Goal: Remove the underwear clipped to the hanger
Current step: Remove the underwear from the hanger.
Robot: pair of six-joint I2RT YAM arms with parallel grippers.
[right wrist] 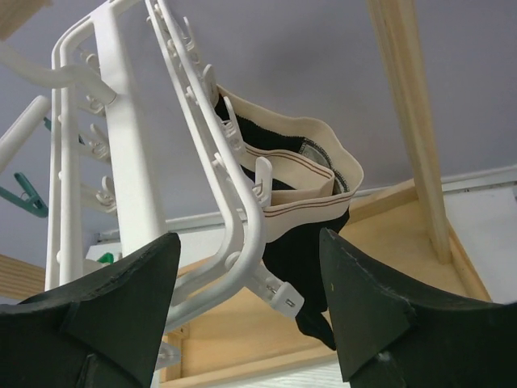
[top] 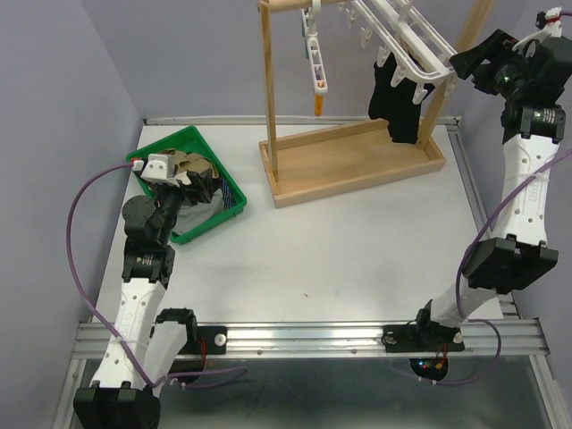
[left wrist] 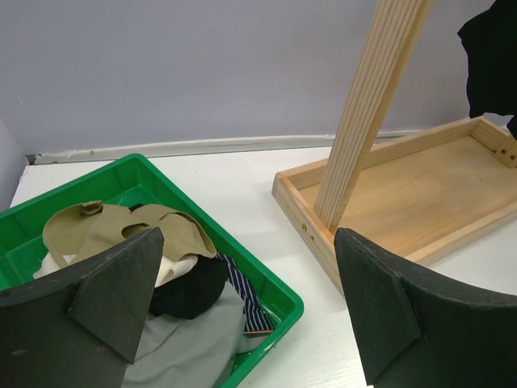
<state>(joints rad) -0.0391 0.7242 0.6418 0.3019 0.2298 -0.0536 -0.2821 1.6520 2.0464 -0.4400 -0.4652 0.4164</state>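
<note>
Hanger [right wrist: 133, 162]: white
Clipped underwear [right wrist: 295, 267]: you see black, cream band
Bin [left wrist: 266, 279]: green
Pile [left wrist: 186, 287]: tan, black, grey, navy stripes

Black underwear [top: 393, 103] hangs clipped to the white hanger [right wrist: 133, 162].

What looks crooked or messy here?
The white clip hanger hangs slanted on the wooden rack, and black underwear is clipped at its low end. Otherwise, the clothes in the green bin just lie in a loose heap. Nothing looks spilled or broken.
</note>
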